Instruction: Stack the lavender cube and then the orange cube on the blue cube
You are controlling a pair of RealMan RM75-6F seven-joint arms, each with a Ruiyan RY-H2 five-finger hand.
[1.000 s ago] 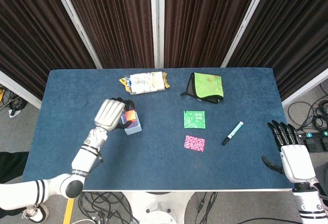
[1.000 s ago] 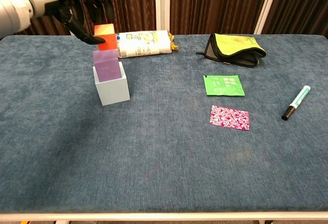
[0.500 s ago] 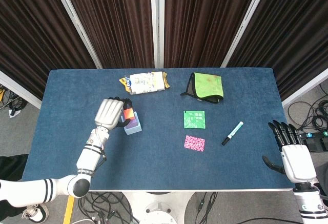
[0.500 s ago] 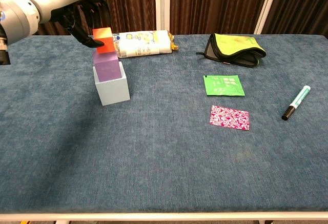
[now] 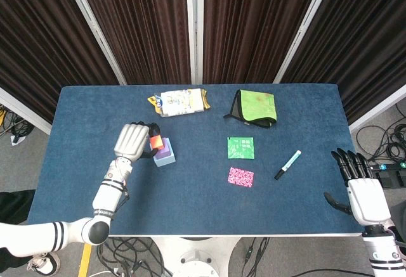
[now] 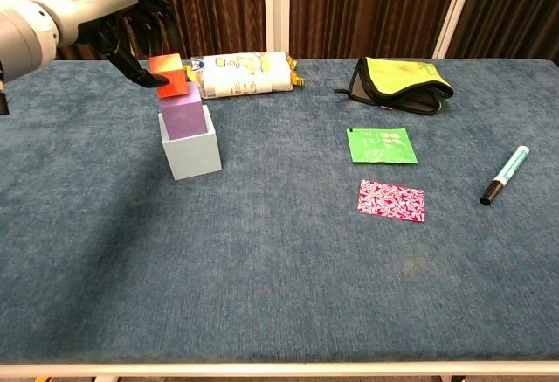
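Orange cube (image 6: 168, 73): clamped in the left hand (image 6: 131, 28), pinched between thumb and fingers; it sits just under the palm, low over the stack and seemingly shifted toward the hand's side of it, one corner hanging past the lavender top
Lavender cube (image 6: 184, 119): directly below the held cube, resting on the blue cube (image 6: 191, 151); whether orange and lavender already touch I cannot tell from either view
Step in hand: setting the orange cube down as the top tier; the lavender tier looks done
How to do it well: slide the cube sideways away from the palm until its edges line up with the lavender faces; lower it flat, not corner first; part the fingers only once its weight is fully on the stack; draw the fingers back up and outward, never across the tower
Risk: the lavender cube is narrower than the blue one, so a push from the fingertips (image 5: 152, 132) could shove it off centre or topple both
Right hand (image 5: 359, 188): idle at the near right desk (image 6: 288, 268) corner, well apart from the stack; fingers spread and holding nothing
Nearby clutter: snack packet (image 6: 244, 73) lies just beyond the left hand; keep the withdrawal clear of it
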